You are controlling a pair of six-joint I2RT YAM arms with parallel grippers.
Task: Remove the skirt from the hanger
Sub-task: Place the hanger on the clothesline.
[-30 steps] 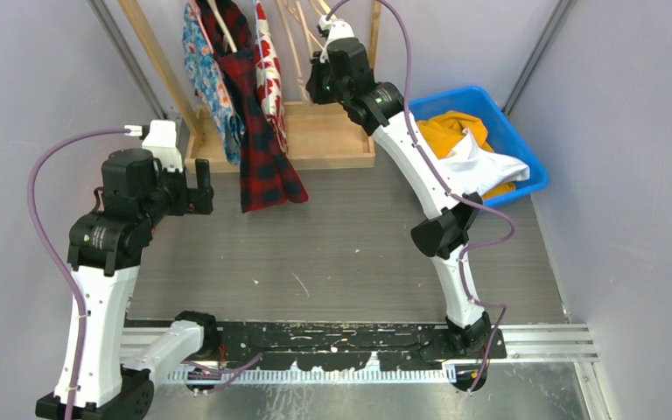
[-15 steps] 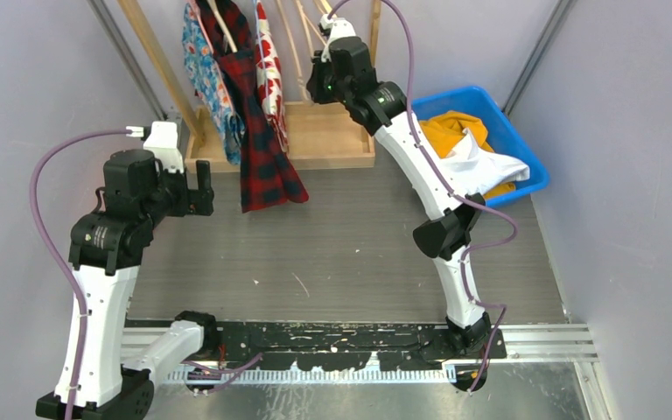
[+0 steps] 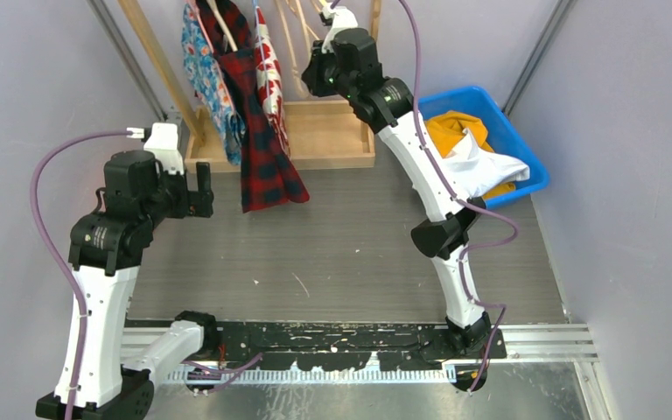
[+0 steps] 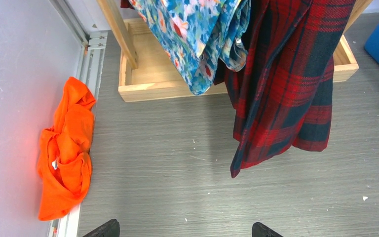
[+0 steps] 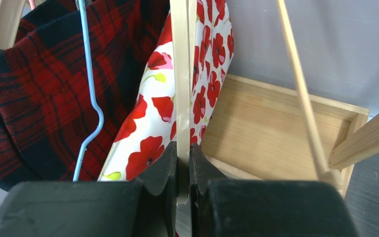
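Right gripper [image 5: 182,165] is raised at the far side of the table [image 3: 359,254], its jaws pressed together on the pale wooden hanger [image 5: 181,74], which runs straight up between the black fingers. Behind that hanger is the poppy-print skirt [image 5: 148,123], white with red flowers, hanging above the wooden rack base [image 3: 328,131]. Just left of the skirt hangs a red and black plaid garment [image 4: 286,89] with a light blue wire hanger [image 5: 93,98] lying against it, and left of that a blue floral garment [image 4: 197,34]. Left gripper [image 4: 185,229] hovers near the plaid hem, spread wide and holding nothing. An orange cloth [image 4: 66,148] lies crumpled along the left wall. A blue bin [image 3: 506,125] at the far right holds yellow and white clothes [image 3: 477,162].
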